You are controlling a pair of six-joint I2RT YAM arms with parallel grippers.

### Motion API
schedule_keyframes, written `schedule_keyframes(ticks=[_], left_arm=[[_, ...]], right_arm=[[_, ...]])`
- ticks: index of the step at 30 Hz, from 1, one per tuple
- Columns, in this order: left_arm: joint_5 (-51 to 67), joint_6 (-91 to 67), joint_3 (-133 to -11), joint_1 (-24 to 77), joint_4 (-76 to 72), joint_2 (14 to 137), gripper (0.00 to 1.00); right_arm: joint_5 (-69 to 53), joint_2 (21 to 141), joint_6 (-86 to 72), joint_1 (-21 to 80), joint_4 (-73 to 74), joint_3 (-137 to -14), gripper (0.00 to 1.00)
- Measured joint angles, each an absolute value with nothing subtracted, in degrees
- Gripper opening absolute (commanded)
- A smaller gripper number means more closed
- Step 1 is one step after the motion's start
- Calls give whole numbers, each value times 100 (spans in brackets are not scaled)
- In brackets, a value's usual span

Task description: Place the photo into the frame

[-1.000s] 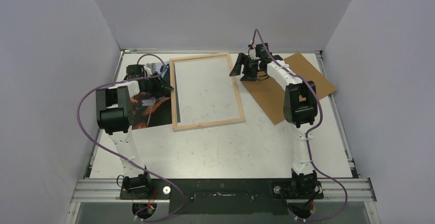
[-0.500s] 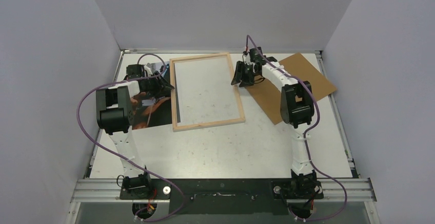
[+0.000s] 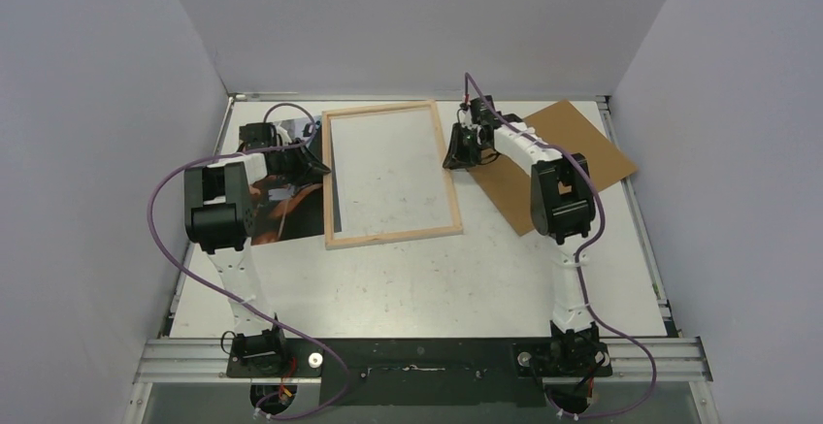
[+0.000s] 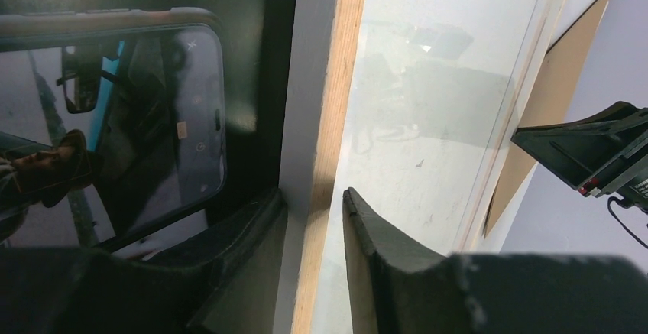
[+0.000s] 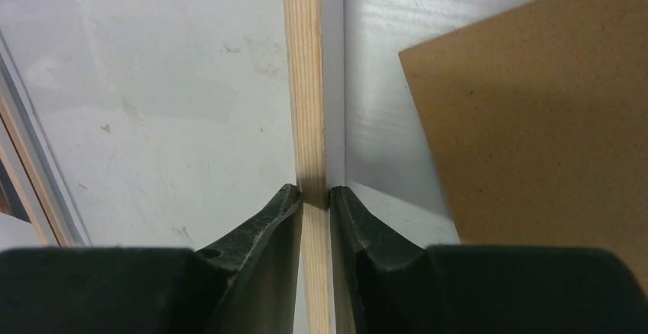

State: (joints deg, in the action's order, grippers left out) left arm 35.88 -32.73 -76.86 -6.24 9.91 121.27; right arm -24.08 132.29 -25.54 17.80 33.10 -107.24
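On worktop: left claw, right claw clamp opposite rails of frame, likely for shifting it onto photo.

- The right gripper is not up by the corner of the brown board any more. It is now lower down, at the right side bar of the frame.
- Its jaws were wide open a moment ago. Now they pinch that thin wooden bar, with one finger on each side of it.
- The left gripper has moved a little, away from the photo and closer to the frame. Now it has one finger on each side of the frame's left bar.
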Motion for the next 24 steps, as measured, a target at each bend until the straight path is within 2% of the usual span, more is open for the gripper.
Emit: schedule_keyframes(ticks=[7, 11, 14, 18, 24], left_arm=[[3557, -3262, -7459, -480, 952, 11977, 32], [3361, -3227, -7089, -263, 985, 11662, 32], [3127, -3199, -6724, -56, 1059, 11330, 35], [2873, -3129, -6147, 163, 1278, 10777, 43], [2825, -2919, -6158, 362, 1861, 10584, 47]], right_arm=[[-2392, 12580, -2467, 1772, 3208, -9721, 20], [-2370, 12064, -2298, 1774, 3306, -8982, 24], [-2322, 11708, -2152, 1778, 3492, -8538, 30], [-2187, 11332, -2010, 1863, 3771, -8173, 46], [-1841, 11111, -2093, 1925, 4060, -8296, 50]])
